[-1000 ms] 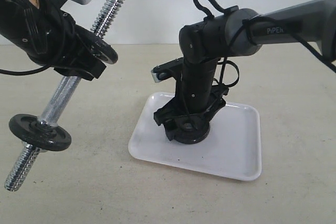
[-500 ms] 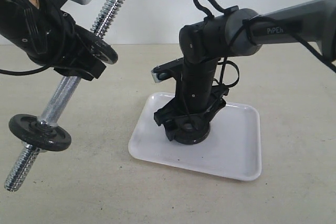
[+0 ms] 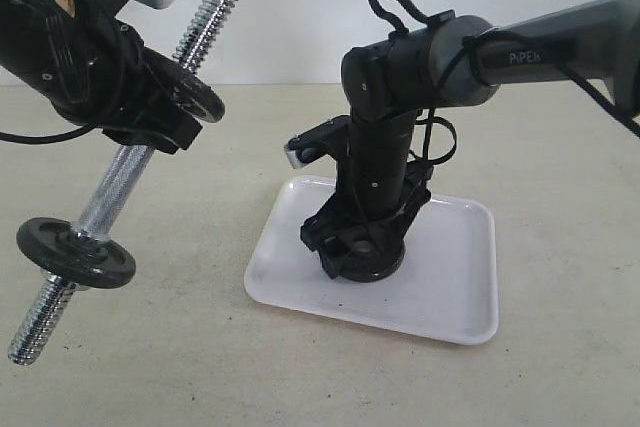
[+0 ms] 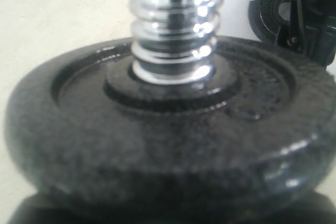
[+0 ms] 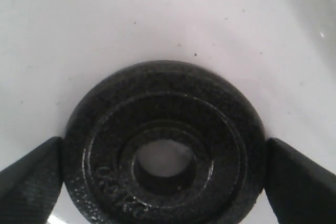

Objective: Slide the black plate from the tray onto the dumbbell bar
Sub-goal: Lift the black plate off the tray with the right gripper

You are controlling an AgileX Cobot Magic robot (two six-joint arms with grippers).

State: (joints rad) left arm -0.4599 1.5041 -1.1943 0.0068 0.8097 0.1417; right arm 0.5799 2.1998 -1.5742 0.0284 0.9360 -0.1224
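Note:
The black plate [image 3: 366, 261] lies flat on the white tray [image 3: 450, 287]. My right gripper [image 3: 360, 247] stands straight down over it. In the right wrist view the plate [image 5: 163, 103] sits between the two fingertips [image 5: 302, 177], and both touch its rim, so the right gripper [image 5: 164, 177] is shut on it. My left gripper [image 3: 150, 122] holds the chrome dumbbell bar [image 3: 120, 182] tilted in the air at the left. Two other black plates ride on the bar, one near its low end [image 3: 77, 252] and one beside the left gripper [image 3: 195, 92].
A black plate on the bar [image 4: 157, 145] fills the left wrist view and hides that gripper's jaws, with the bar's thread [image 4: 176, 24] rising from its hole. Beige tabletop [image 3: 560, 147] surrounds the tray. A white wall stands behind.
My right gripper has turned slightly over the plate and its fingers are still as far apart as before. The left arm and the bar have not moved.

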